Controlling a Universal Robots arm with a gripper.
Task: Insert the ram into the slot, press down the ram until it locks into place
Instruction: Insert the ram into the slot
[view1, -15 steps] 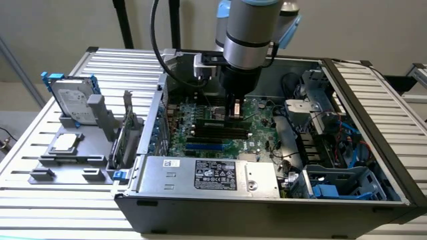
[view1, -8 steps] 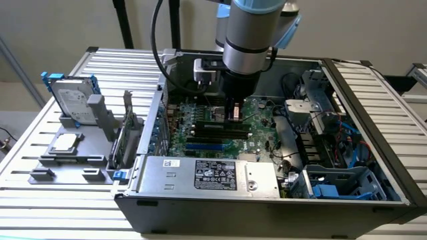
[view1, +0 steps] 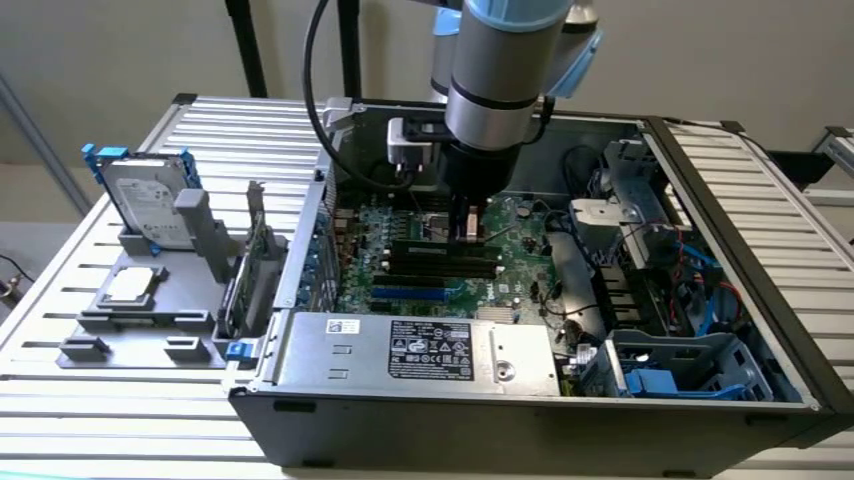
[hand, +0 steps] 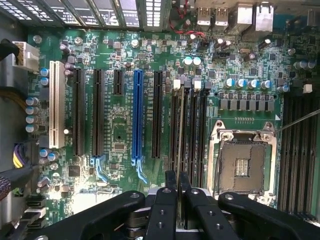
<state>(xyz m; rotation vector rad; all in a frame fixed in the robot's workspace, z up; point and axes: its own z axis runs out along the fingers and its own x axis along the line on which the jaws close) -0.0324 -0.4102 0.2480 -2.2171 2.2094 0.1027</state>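
In the wrist view my gripper (hand: 177, 176) is shut on the ram (hand: 180, 132), which I see edge-on as a thin pale strip running away from the fingertips. The ram stands in line with the group of parallel black memory slots (hand: 192, 130) beside the processor socket. Its own slot lies under it and is hidden, and I cannot tell how deep it sits. In the exterior view the gripper (view1: 467, 232) reaches straight down into the open computer case, its tips just above the black slots (view1: 434, 262) on the green motherboard (view1: 400, 225).
A bright blue slot (hand: 138, 115), black expansion slots and a white slot (hand: 56, 105) lie alongside. The processor socket (hand: 243, 162) is close by. The power supply (view1: 414, 350), cables and a drive cage (view1: 681, 365) crowd the case. A hard drive (view1: 144, 195) stands on the exterior view's left.
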